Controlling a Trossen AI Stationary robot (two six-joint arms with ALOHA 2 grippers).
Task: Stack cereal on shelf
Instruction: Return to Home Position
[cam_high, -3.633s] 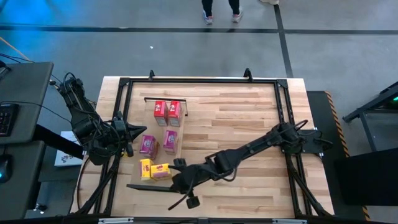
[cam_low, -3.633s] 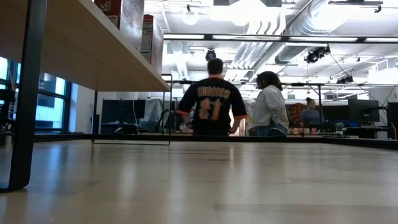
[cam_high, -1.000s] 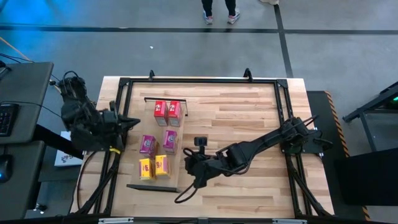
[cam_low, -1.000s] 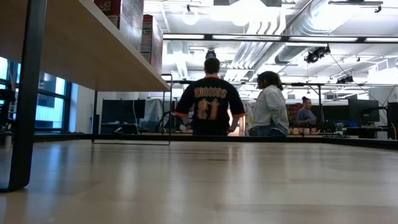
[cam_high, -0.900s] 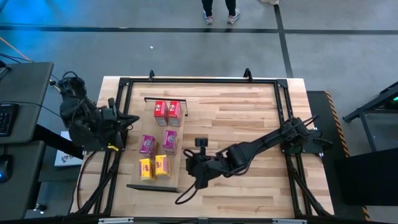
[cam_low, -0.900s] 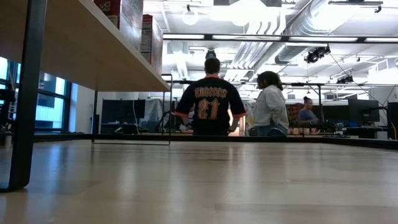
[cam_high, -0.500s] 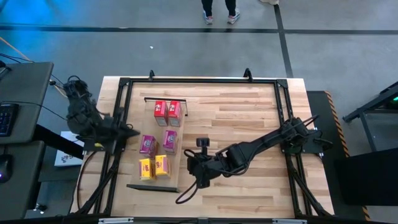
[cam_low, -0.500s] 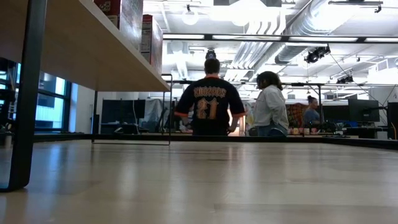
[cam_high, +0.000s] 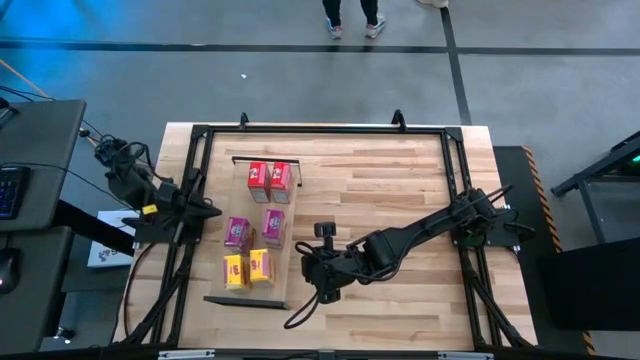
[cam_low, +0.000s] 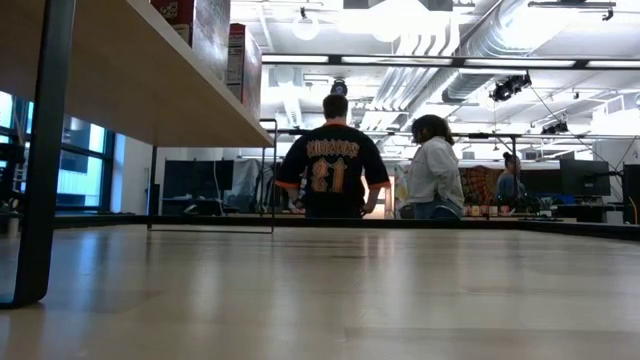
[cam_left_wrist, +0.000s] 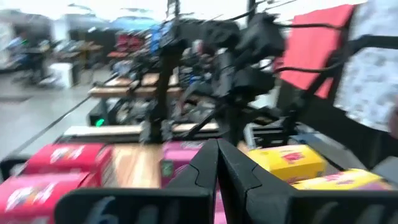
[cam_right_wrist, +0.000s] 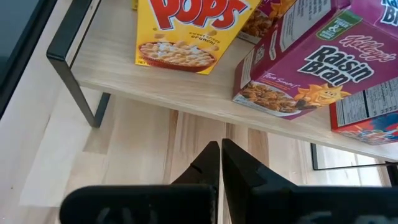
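Both grippers are closed on nothing: the right gripper (cam_right_wrist: 220, 144) shows its two dark fingers (cam_right_wrist: 202, 165) pressed flat together, and the left gripper (cam_left_wrist: 217, 144) looks the same. Reading the table (cam_high: 400, 180) from above as a clock with its far edge at twelve, the right arm reaches in from 3 o'clock. Its gripper hangs just toward 7 o'clock of the centre, close to the 3 o'clock side of the shelf (cam_high: 262, 208) and touching none of it. The left gripper sits by the table's 9 o'clock edge, clear of the shelf. The shelf runs along the 9 o'clock half of the table and carries all six cereal boxes (cam_high: 274, 227) in three pairs: red boxes (cam_high: 258, 175) at its 12 o'clock end, magenta boxes (cam_high: 237, 233) in the middle, yellow boxes (cam_high: 259, 266) at its 6 o'clock end. Past the right gripper's fingers, a yellow box (cam_right_wrist: 183, 31) reads "POPS" in big red letters over a bowl of cereal. The magenta box (cam_right_wrist: 305, 68) beside it reads "Kellogg's Raisin Bran" with a sun face, and a red box (cam_right_wrist: 364, 127) shows a white panel of print too small to read. From table height, a person (cam_low: 333, 170) with back turned wears a dark jersey with a number that looks like 21.
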